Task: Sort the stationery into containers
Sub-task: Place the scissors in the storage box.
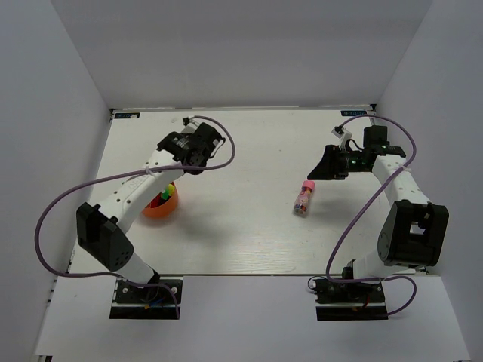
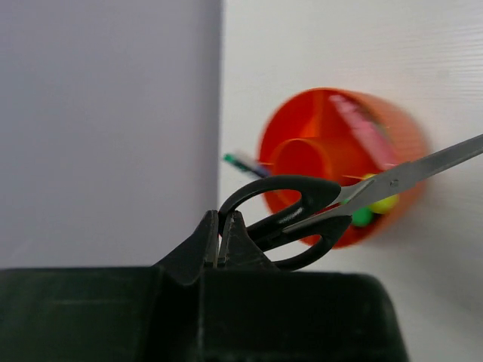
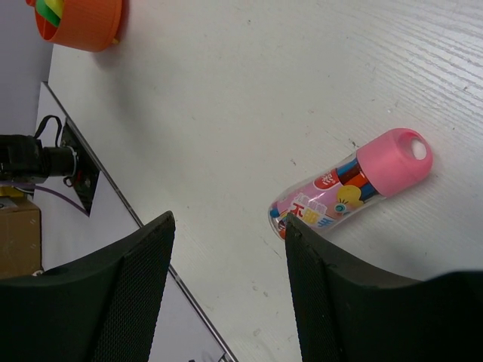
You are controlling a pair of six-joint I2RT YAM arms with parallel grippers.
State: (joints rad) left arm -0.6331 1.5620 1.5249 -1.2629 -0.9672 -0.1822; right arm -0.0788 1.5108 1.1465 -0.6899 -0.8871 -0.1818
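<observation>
The left gripper (image 2: 219, 228), clamped on the scissors (image 2: 281, 185), should centre them over the cup (image 2: 317, 113) at the left before releasing, while the right gripper (image 3: 226, 234) waits open.

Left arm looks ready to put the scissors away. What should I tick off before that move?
1. Grip: left gripper shut on the scissors handle: ok.
2. Aim: scissors above the cup opening: cannot tell; the blade crosses the cup in the wrist view, height unclear.
3. Room: markers sit at one side of the cup, space beside them: ok.
4. Other arm: right gripper open, well apart from the left gripper: ok.
5. Leftover: tube lying loose, ungripped: ok.
</observation>
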